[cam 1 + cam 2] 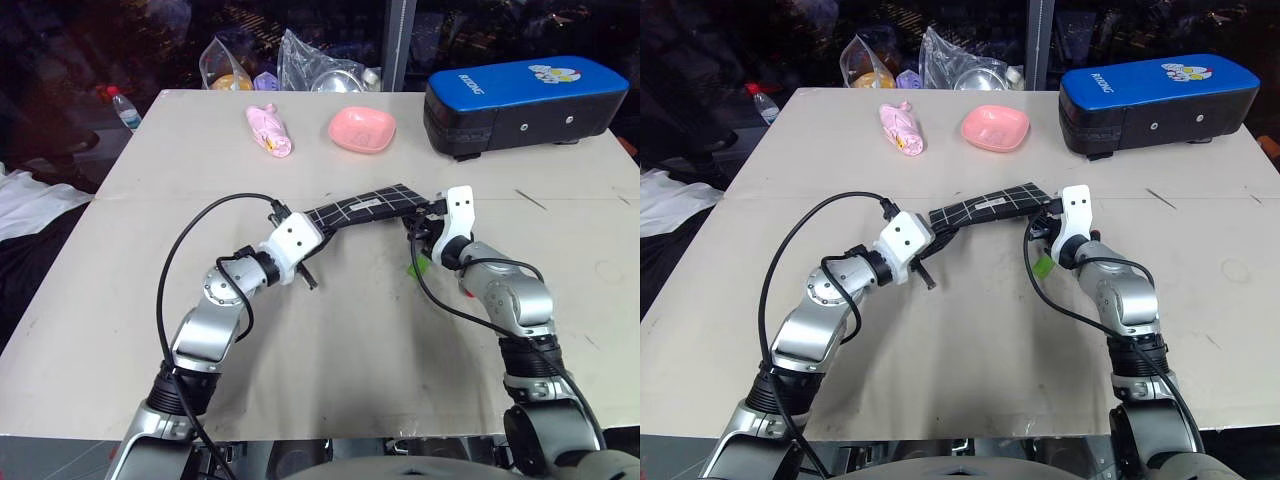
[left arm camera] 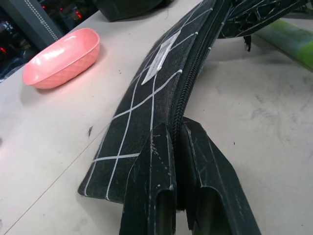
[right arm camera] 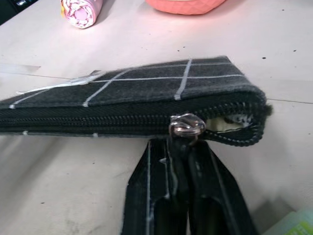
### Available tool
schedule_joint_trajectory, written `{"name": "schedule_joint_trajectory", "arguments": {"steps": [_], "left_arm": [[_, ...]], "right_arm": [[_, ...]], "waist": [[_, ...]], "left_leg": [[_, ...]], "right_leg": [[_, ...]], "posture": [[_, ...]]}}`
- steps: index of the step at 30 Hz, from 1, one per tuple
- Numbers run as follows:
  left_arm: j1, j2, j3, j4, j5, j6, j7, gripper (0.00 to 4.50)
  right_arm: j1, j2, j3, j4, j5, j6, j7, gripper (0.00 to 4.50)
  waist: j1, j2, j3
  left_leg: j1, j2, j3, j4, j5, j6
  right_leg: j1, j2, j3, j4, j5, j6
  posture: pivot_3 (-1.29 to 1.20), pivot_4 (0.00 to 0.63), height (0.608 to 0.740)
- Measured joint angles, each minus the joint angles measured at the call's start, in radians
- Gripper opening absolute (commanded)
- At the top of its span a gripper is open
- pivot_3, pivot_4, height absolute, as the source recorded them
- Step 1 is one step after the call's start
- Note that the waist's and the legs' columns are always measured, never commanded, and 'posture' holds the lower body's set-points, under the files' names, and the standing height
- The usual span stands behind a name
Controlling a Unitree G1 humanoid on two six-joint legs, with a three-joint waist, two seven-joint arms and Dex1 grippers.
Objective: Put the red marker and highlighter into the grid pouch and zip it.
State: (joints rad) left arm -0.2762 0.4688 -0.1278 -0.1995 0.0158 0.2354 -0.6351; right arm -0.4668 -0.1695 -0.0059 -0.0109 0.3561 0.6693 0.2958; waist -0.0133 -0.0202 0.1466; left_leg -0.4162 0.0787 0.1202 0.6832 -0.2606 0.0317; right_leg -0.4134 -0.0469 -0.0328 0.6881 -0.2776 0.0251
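The grid pouch (image 1: 365, 208) is black with white lines and hangs just above the table between my two grippers. My left gripper (image 2: 176, 129) is shut on the pouch's near end, by the zipper seam. At the other end, my right gripper (image 3: 178, 144) is shut on the metal zipper pull (image 3: 186, 126). The zipper is closed along most of its length, with a short gap left past the slider. The light-green highlighter (image 1: 418, 268) lies on the table under my right wrist, outside the pouch. The red marker is hidden.
A big blue-topped black case (image 1: 525, 100) stands at the back right. A pink bowl (image 1: 362, 128) and a pink rolled item (image 1: 268, 130) lie behind the pouch. Plastic bags (image 1: 300, 60) and a bottle (image 1: 125, 108) sit past the table's (image 1: 330, 370) far edge.
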Motion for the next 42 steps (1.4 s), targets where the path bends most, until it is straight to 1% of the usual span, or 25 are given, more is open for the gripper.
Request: {"name": "schedule_joint_trajectory", "arguments": {"steps": [2,4,5,7,8,9,10,12,14,15,18,20,23,26,29,33,35,37,38,39,40,42], "left_arm": [[0.010,0.000,0.001,-0.014,-0.007,0.007,0.000,0.00],[0.015,-0.005,0.006,-0.029,-0.020,0.013,0.002,0.72],[0.018,-0.008,0.009,-0.031,-0.022,0.007,0.006,0.98],[0.026,-0.015,0.015,-0.031,-0.022,-0.025,0.014,1.87],[0.031,-0.016,0.018,-0.030,-0.020,-0.057,0.023,2.31],[0.042,-0.016,0.026,-0.023,-0.017,-0.128,0.034,2.64],[0.050,-0.013,0.031,-0.011,-0.013,-0.189,0.039,2.64],[0.071,0.034,0.033,0.072,0.022,-0.372,0.040,2.64],[0.087,0.079,0.033,0.193,0.059,-0.538,0.044,2.64],[0.089,0.105,0.033,0.293,0.085,-0.636,0.052,2.64],[0.066,0.117,0.033,0.443,0.118,-0.784,0.075,2.64],[0.016,0.116,0.028,0.555,0.130,-0.900,0.089,2.64],[-0.049,0.109,0.015,0.652,0.148,-1.009,0.100,2.64],[-0.131,0.074,-0.009,0.765,0.174,-1.087,0.118,2.64],[-0.210,0.052,-0.035,0.858,0.198,-1.135,0.135,2.64],[-0.276,0.031,-0.039,0.947,0.199,-1.166,0.146,2.64],[-0.304,0.018,-0.039,0.974,0.199,-1.175,0.147,2.13],[-0.327,0.008,-0.040,1.001,0.199,-1.190,0.147,1.51],[-0.330,0.007,-0.040,1.008,0.199,-1.195,0.147,0.89],[-0.330,0.006,-0.040,1.013,0.199,-1.198,0.146,0.52],[-0.331,0.003,-0.041,1.022,0.199,-1.202,0.144,0.05],[-0.332,-0.007,-0.045,1.036,0.199,-1.203,0.140,0.05]], "right_arm": [[-0.003,0.000,0.000,0.009,-0.004,-0.009,0.006,0.06],[-0.012,0.000,-0.001,0.016,-0.007,-0.019,0.008,0.00],[-0.018,-0.001,-0.001,0.017,-0.010,-0.022,0.009,0.00],[-0.022,-0.004,-0.003,0.017,-0.014,-0.027,0.012,0.00],[-0.022,-0.005,-0.003,0.017,-0.014,-0.027,0.013,0.00],[-0.022,-0.008,-0.003,0.017,-0.015,-0.028,0.019,0.00],[-0.022,-0.011,-0.004,0.017,-0.015,-0.028,0.023,0.00],[-0.022,-0.015,-0.007,0.017,-0.014,-0.028,0.028,0.00],[-0.022,-0.026,-0.013,0.017,-0.014,-0.027,0.033,0.00],[-0.022,-0.033,-0.013,0.017,-0.014,-0.027,0.041,0.00],[-0.022,-0.037,-0.013,0.016,-0.012,-0.025,0.054,0.00],[-0.022,-0.038,-0.011,0.010,-0.007,-0.019,0.069,0.00],[-0.022,-0.040,-0.012,0.006,-0.003,-0.017,0.075,0.00],[-0.022,-0.045,-0.012,-0.004,-0.002,-0.011,0.085,0.00],[-0.023,-0.047,-0.011,-0.012,0.001,-0.006,0.090,0.00],[-0.023,-0.052,-0.011,-0.012,0.001,-0.003,0.091,0.00],[-0.023,-0.052,-0.010,-0.013,0.001,-0.003,0.092,0.00],[-0.023,-0.052,-0.010,-0.013,0.001,-0.002,0.092,0.00],[-0.023,-0.052,-0.010,-0.013,0.001,-0.002,0.092,0.00],[-0.023,-0.052,-0.010,-0.014,0.001,-0.002,0.092,0.00],[-0.023,-0.052,-0.010,-0.014,0.001,-0.002,0.092,0.00],[-0.023,-0.053,-0.006,-0.021,0.000,-0.002,0.092,0.00]], "waist": [[0.000,0.000,0.000],[0.000,0.000,0.000],[0.000,0.000,0.000],[0.000,0.000,0.000],[0.000,0.000,0.000],[0.000,0.001,0.000],[0.000,0.001,0.000],[-0.001,0.001,0.000],[-0.001,0.002,0.001],[0.000,0.002,0.001],[0.002,0.002,0.001],[0.007,0.002,0.001],[0.006,0.002,0.001],[0.006,0.002,0.001],[0.002,0.002,0.001],[-0.001,0.002,0.001],[0.000,0.002,0.001],[-0.001,0.002,0.001],[-0.002,0.002,0.001],[-0.002,0.002,0.001],[-0.001,0.002,0.001],[-0.001,0.002,0.001]], "left_leg": [[0.000,0.000,0.000,0.000,0.000,0.000],[0.000,0.000,0.000,0.000,0.000,0.000],[0.000,0.000,0.000,0.000,0.000,0.000],[0.000,0.000,0.000,0.000,0.000,0.000],[0.000,0.000,0.000,0.000,0.000,0.000],[0.000,0.001,0.000,0.000,0.000,0.000],[0.000,0.001,0.000,0.000,0.000,0.000],[0.001,0.001,0.001,-0.001,0.000,0.000],[0.001,0.001,0.001,-0.002,0.000,0.000],[0.001,0.001,0.001,-0.002,-0.001,0.001],[0.000,0.001,0.001,-0.002,-0.001,0.002],[-0.001,0.000,0.001,-0.002,-0.002,0.004],[-0.001,-0.001,0.002,-0.001,-0.002,0.004],[-0.001,-0.003,0.003,-0.001,-0.001,0.001],[-0.001,-0.003,0.005,-0.001,0.000,0.001],[-0.001,-0.001,0.006,-0.001,0.000,0.000],[-0.001,-0.001,0.007,-0.001,0.000,0.000],[-0.001,-0.001,0.008,-0.001,0.000,0.000],[-0.001,-0.001,0.008,-0.001,0.000,0.000],[-0.001,-0.001,0.008,-0.001,0.000,0.000],[-0.001,-0.001,0.008,-0.001,0.000,0.000],[-0.001,-0.001,0.008,-0.001,0.000,0.000]], "right_leg": [[0.000,0.000,0.000,0.000,0.000,0.000],[0.000,0.000,0.000,0.000,0.000,0.000],[0.000,0.000,0.000,0.000,0.000,0.000],[0.000,0.000,0.000,0.000,0.000,0.000],[0.000,0.000,0.000,0.000,0.000,0.000],[0.000,0.000,0.000,0.000,0.000,0.000],[0.000,-0.001,0.000,0.000,0.000,0.000],[0.000,0.000,0.000,0.000,0.000,0.000],[0.000,-0.001,0.000,0.000,0.000,0.000],[-0.001,-0.001,0.000,0.000,0.000,0.000],[-0.001,-0.002,-0.001,0.000,0.000,0.000],[-0.001,-0.003,-0.001,0.000,0.000,0.000],[-0.001,-0.004,-0.001,0.000,0.000,0.000],[-0.001,-0.003,-0.002,0.000,0.000,0.000],[-0.001,-0.003,-0.002,0.000,0.000,0.000],[-0.002,-0.001,-0.002,0.000,0.000,0.000],[-0.002,-0.001,-0.002,0.000,0.000,0.000],[-0.002,-0.001,-0.002,0.000,0.000,0.000],[-0.002,-0.001,-0.002,0.000,0.000,0.000],[-0.002,-0.001,-0.002,0.000,0.000,0.000],[-0.002,-0.001,-0.002,0.000,0.000,0.000],[-0.002,-0.001,-0.002,0.000,0.000,0.000]], "posture": [[0.00,0.150,0.717],[0.00,0.150,0.717],[0.00,0.150,0.717],[0.00,0.150,0.717],[0.00,0.150,0.717],[0.00,0.150,0.717],[0.00,0.150,0.717],[0.00,0.150,0.717],[0.00,0.150,0.717],[0.00,0.150,0.717],[0.00,0.150,0.717],[0.00,0.150,0.717],[0.00,0.150,0.717],[0.00,0.150,0.717],[0.00,0.150,0.717],[0.00,0.150,0.717],[0.00,0.150,0.717],[0.00,0.150,0.717],[0.00,0.150,0.717],[0.00,0.150,0.717],[0.00,0.150,0.717],[0.00,0.150,0.717]]}}
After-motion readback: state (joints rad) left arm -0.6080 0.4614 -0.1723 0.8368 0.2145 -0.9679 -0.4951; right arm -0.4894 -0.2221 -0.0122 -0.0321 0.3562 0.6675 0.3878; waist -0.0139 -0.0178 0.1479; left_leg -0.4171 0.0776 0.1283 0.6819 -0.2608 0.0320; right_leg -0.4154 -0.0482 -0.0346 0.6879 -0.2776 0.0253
